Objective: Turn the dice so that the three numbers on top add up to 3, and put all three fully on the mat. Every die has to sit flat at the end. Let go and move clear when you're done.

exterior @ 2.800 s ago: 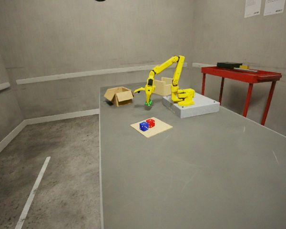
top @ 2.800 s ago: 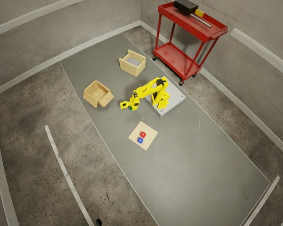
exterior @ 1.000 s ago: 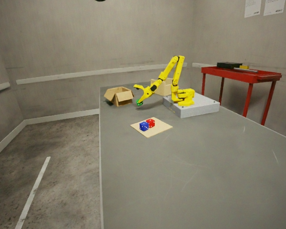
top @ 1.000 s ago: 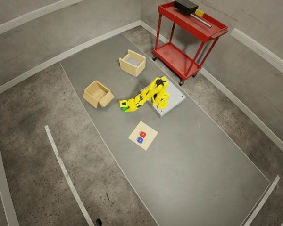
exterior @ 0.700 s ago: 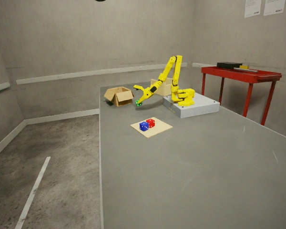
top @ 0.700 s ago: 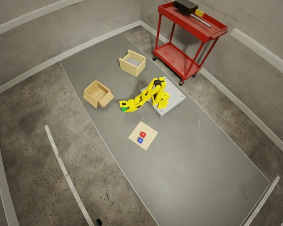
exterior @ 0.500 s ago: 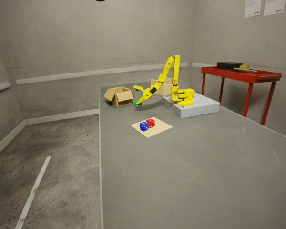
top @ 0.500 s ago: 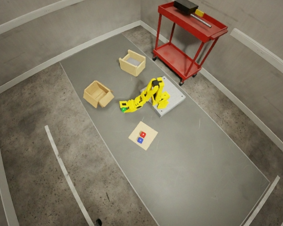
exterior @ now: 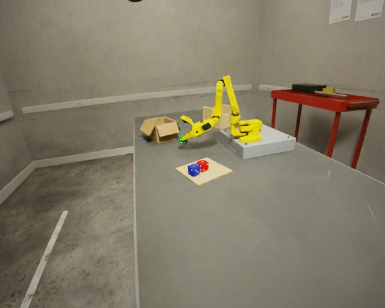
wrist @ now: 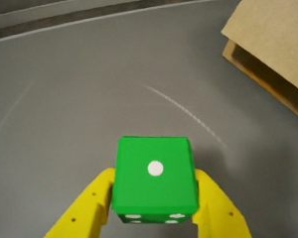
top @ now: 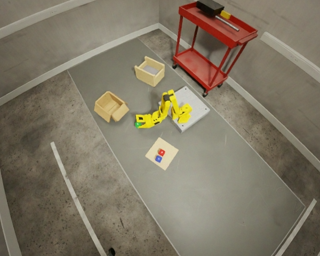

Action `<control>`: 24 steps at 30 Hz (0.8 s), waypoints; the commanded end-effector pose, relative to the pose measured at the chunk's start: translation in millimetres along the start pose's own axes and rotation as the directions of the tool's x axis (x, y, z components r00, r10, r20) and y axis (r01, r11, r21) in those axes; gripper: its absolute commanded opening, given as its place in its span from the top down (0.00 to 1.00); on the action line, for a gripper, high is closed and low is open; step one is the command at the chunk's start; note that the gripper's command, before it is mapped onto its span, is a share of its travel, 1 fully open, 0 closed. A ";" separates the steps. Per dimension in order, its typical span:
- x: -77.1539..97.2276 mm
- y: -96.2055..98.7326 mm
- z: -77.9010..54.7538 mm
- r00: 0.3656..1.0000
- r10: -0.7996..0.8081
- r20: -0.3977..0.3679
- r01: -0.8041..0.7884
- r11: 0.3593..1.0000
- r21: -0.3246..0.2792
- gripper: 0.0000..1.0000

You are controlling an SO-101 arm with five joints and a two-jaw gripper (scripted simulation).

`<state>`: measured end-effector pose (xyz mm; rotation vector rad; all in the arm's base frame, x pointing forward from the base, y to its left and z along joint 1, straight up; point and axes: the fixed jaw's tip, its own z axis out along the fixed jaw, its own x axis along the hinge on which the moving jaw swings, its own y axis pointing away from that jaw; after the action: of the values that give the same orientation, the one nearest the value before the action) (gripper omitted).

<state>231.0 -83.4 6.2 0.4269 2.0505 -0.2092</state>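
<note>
The gripper is shut on the green die. It holds the die a little above the table, between the mat and the cardboard box, with the fingers slanting down. In the wrist view one pip shows on the die's face toward the camera, and part of a face with several pips shows below. The red die and the blue die sit flat and close together on the tan mat. Each shows one pip on top.
An open cardboard box stands just beyond the gripper. A wooden bin stands farther back. The arm's grey base plate is to the right. A red cart stands beside the table.
</note>
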 end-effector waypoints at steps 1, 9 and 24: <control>-5.4 -1.9 3.0 0.997 -0.005 0.081 0.005 1.000 0.005 1.00; -6.0 -2.0 3.2 0.992 -0.007 0.126 0.007 1.000 0.005 1.00; -6.1 -2.0 3.2 0.992 -0.007 0.129 0.007 1.000 0.005 1.00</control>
<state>234.6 -85.0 9.1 0.4013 1.9366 -0.2273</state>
